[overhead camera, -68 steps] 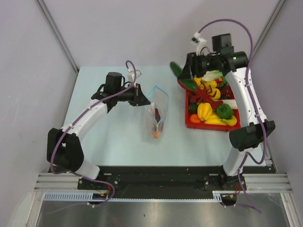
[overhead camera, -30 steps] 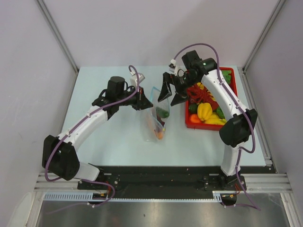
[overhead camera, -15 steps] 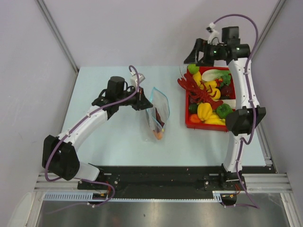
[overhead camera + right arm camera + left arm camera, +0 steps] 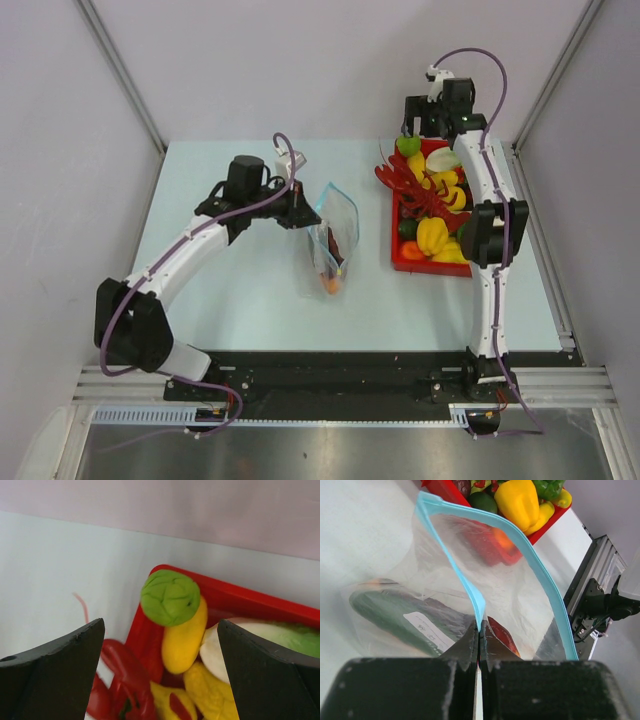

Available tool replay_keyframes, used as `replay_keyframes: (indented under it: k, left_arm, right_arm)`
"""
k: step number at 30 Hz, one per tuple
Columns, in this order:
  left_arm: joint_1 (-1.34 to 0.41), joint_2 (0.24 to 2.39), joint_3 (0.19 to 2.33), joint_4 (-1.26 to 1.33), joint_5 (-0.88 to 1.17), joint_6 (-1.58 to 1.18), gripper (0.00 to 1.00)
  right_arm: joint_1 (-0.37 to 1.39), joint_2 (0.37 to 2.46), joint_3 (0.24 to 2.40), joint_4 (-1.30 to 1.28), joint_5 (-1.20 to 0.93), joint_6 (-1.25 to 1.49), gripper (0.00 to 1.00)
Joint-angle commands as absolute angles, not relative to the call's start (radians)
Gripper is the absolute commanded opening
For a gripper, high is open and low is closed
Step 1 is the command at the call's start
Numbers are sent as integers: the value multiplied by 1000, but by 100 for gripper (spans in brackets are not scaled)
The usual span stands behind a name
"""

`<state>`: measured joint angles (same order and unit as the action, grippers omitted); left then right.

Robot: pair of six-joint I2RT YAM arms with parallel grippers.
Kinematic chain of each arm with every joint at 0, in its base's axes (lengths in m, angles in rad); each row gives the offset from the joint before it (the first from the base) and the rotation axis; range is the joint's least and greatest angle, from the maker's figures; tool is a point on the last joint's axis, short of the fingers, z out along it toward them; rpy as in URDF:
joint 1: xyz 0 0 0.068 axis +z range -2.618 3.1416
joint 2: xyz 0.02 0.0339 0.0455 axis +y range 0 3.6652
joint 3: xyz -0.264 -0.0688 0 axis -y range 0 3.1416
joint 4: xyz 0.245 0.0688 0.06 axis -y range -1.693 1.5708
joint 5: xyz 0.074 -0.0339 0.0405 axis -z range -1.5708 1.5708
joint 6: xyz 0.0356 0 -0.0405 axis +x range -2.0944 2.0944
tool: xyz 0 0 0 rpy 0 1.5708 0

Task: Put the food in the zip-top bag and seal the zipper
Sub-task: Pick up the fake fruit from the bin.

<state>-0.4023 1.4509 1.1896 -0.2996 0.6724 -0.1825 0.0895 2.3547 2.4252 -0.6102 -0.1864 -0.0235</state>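
The zip-top bag [image 4: 333, 240] lies mid-table with its mouth held up and open. My left gripper [image 4: 300, 212] is shut on the light blue zipper [image 4: 479, 611] at the mouth's near lip. Inside the bag lie a dark green cucumber [image 4: 390, 612], a red piece [image 4: 501, 632] and an orange piece [image 4: 331, 284]. My right gripper [image 4: 412, 128] is open and empty above the far end of the red tray [image 4: 397, 255]. Between its fingers [image 4: 55, 670] I see a green round fruit [image 4: 170, 597] resting on a yellow piece [image 4: 182, 637].
The tray [image 4: 235, 597] also holds a red lobster [image 4: 425, 195], a yellow pepper [image 4: 433, 235], a green pepper [image 4: 465, 232] and a white and green piece [image 4: 260, 640]. Walls close off the table at the back and sides.
My right gripper carried the cucumber from the tray to the bag's mouth and let it go. It then swung back over the tray's far end, open. The left gripper kept hold of the zipper.
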Motion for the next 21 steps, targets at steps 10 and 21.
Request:
replay_keyframes:
  k: [10,21]
  left_arm:
    - [-387,1503,1266,-308,664,-166,0]
    - [-383,1525,1273,-321,653,-164,0]
  right_arm:
    - [95,2506,2428,-385,-116,-55,100]
    - [87,2545,2393,-368,-166,-40,95]
